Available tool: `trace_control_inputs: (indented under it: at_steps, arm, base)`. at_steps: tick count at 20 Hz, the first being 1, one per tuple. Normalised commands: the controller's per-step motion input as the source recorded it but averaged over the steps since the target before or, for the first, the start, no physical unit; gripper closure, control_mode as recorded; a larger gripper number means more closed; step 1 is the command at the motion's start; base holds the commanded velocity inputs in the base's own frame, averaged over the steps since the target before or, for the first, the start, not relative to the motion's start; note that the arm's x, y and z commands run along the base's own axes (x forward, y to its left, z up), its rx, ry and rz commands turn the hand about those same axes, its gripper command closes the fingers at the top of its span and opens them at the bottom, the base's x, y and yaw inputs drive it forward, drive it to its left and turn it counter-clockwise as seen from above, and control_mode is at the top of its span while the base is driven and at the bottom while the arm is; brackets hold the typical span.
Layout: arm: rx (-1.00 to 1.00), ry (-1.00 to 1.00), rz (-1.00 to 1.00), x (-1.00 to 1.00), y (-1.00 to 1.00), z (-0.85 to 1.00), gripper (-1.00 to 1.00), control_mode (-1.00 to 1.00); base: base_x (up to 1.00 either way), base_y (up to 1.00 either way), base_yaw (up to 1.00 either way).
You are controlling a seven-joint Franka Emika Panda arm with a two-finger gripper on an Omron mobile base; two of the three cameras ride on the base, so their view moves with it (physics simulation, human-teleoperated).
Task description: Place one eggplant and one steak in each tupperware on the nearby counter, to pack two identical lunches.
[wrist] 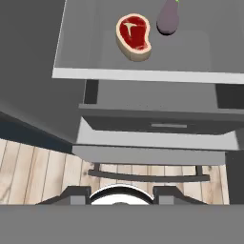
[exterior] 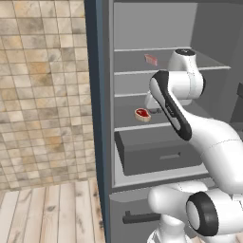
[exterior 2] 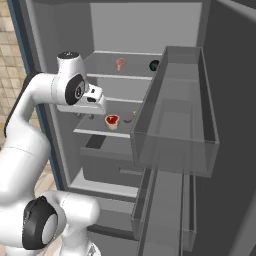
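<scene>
I see the gripper (exterior 2: 85, 116) open and empty, poised at the open fridge's (exterior: 156, 28) middle shelf (wrist: 143, 74) front edge. On that shelf a steak (wrist: 134, 36) lies just beside an eggplant (wrist: 167, 19); another steak (exterior: 151, 59) sits one shelf up.

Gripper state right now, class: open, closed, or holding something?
Gripper: open, holding nothing, just outside the open fridge at its middle shelf.
</scene>
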Motion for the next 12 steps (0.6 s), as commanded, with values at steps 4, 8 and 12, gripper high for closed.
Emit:
trace_control_inputs:
  at_steps: [4,8,12]
  arm:
    - [0.00,0.00,0.00,-0.10,0.00,0.00,-1.00,-1.00]
    - [0.00,-0.09,0.00,-0.25,-0.09,0.03,-1.00,-1.00]
    - [0.00,-0.13,0.00,-0.37,-0.19,0.24,-1.00,-1.00]
  base:
    - [0.00,0.00,0.00]
    - [0.00,0.00,0.00]
    - [0.00,0.00,0.00]
